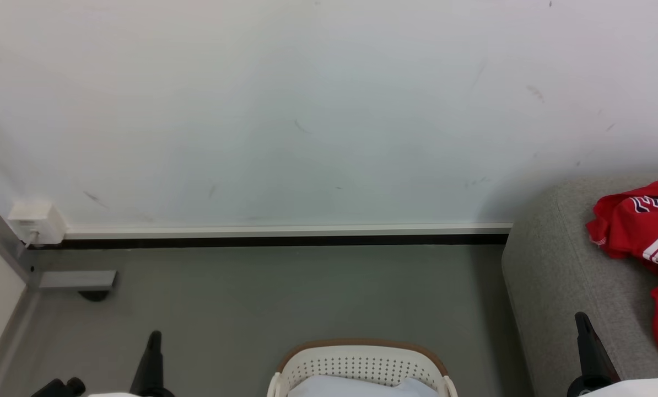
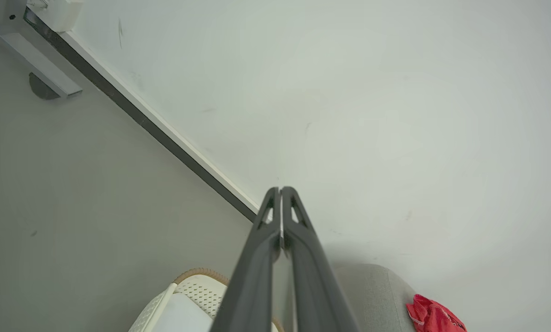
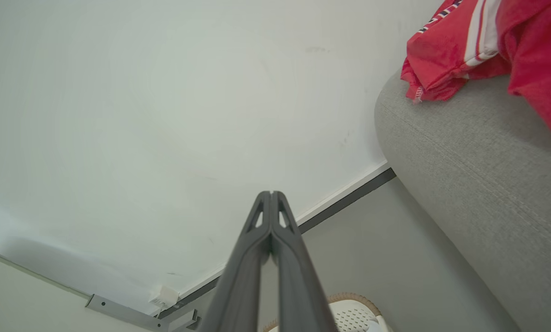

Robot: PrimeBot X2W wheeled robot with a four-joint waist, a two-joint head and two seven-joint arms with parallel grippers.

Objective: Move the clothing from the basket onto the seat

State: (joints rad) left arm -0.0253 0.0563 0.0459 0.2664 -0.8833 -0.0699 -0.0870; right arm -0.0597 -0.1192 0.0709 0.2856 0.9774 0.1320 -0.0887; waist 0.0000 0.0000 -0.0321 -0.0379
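The bright red soft-fabric clothing (image 1: 640, 229) with white stripes and a printed logo lies crumpled on top of the large light-grey woven-fabric sofa (image 1: 560, 286) at the right of the head view, near its rounded end. One fold of it runs down toward the lower right edge of that view. The oval cream-white perforated plastic basket (image 1: 362, 364) with its tan-brown rim band stands on the grey floor (image 1: 252, 298) at the bottom centre, just beside the sofa's end and apart from it. Something smooth and pale bluish-white (image 1: 362, 387) sits inside it, though what it is cannot be told. The left gripper (image 2: 280, 190) has its two long dark fingers pressed together tip to tip with nothing between them. It points at the scuffed white wall (image 2: 395, 115), above the basket's rim. The right gripper (image 3: 271, 193) is likewise closed down to a thin seam and holds nothing. It is aimed at the wall beside the sofa's curved end, with the red fabric above and to its right in the right wrist view. A white and black skirting strip (image 1: 285, 234) runs along the wall's foot, and a small white socket box (image 1: 37, 221) sits at its left end.
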